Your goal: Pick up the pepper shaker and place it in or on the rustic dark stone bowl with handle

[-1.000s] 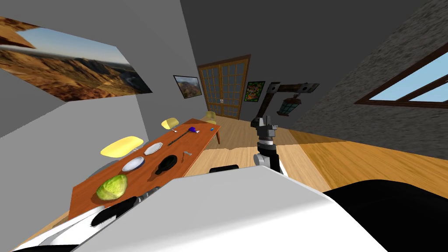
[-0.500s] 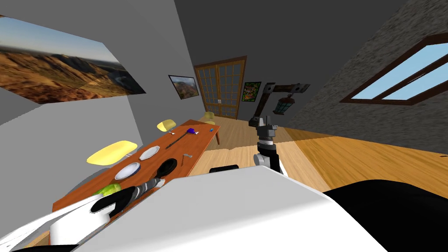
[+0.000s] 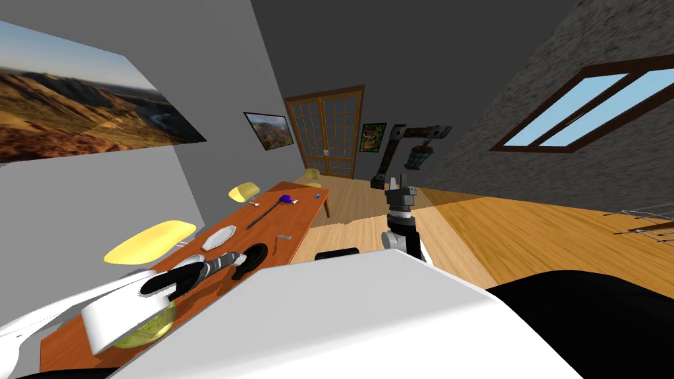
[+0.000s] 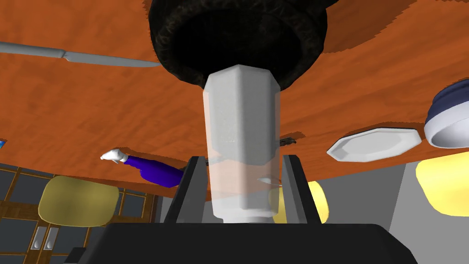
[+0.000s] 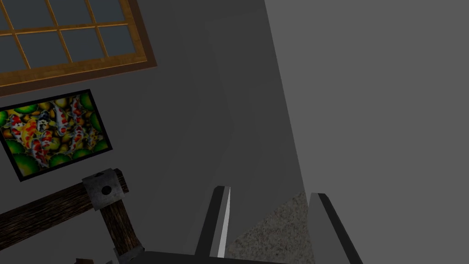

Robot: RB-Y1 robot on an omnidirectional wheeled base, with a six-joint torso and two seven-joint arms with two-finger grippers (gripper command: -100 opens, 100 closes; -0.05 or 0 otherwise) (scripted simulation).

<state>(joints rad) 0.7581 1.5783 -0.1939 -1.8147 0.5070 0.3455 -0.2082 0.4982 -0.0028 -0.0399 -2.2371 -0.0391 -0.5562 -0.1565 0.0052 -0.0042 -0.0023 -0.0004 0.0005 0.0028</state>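
My left gripper (image 4: 243, 158) is shut on the pepper shaker (image 4: 240, 137), a pale, translucent faceted cylinder pressed between both fingers. The shaker's far end points at the dark, rough stone bowl (image 4: 238, 36), which sits on the orange-brown table (image 4: 91, 114) just beyond it. The head view has the left gripper (image 3: 232, 260) right beside that bowl (image 3: 253, 253), over the table's near half. My right gripper (image 3: 397, 185) is held up to the right of the table, over the wooden floor. Its fingers (image 5: 223, 215) stand open with nothing between them.
A white octagonal plate (image 3: 218, 237) and a blue-and-white bowl (image 4: 446, 121) lie by the dark bowl. A green cabbage (image 3: 141, 329) sits under my left forearm. A knife (image 4: 82, 56) and a purple-handled utensil (image 4: 153, 170) lie farther along. Yellow chairs (image 3: 150, 240) line the table's wall side.
My left arm has reached forward over the table, bringing the held shaker up to the dark bowl. The head view has swung, sliding the table leftward. The right arm has kept still.
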